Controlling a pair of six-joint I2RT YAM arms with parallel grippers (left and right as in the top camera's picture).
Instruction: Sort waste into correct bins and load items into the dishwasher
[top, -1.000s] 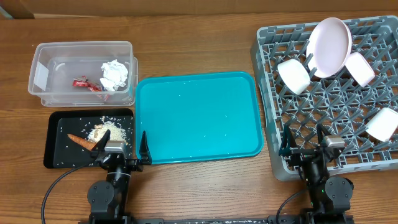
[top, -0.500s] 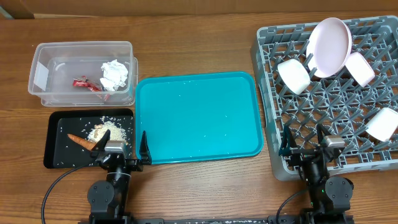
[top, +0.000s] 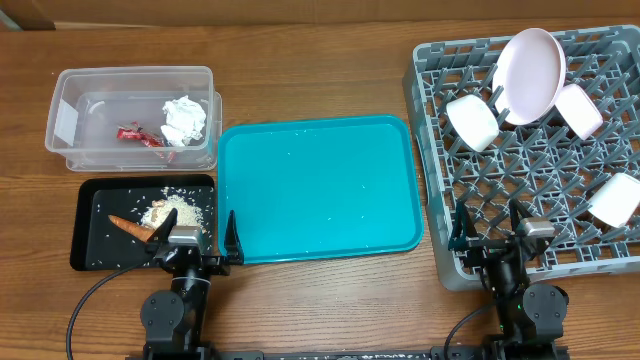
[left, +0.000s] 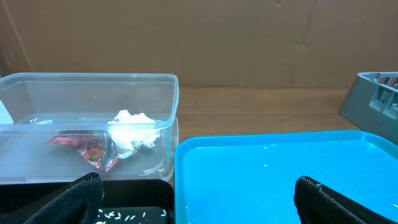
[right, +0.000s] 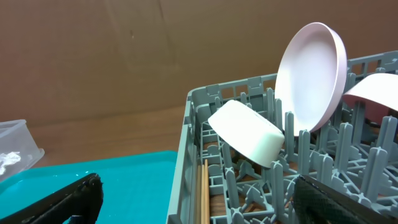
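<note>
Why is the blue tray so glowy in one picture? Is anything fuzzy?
Left wrist view: the teal tray looks over-bright, almost glowing; the jaws at the bottom corners are fuzzy. Overhead view: even light, soft shadows, everything sharp. Right wrist view: the white plate is crisp, with a slight pink tint.

Your left arm (top: 172, 312) is sitting folded low over its base | your left gripper (top: 192, 232) is pointing straight ahead, jaws standing wide apart, gripping nothing | your right arm (top: 527, 305) is sitting folded the same way | your right gripper (top: 487, 225) is pointing straight ahead, jaws spreading wide, gripping nothing
</note>
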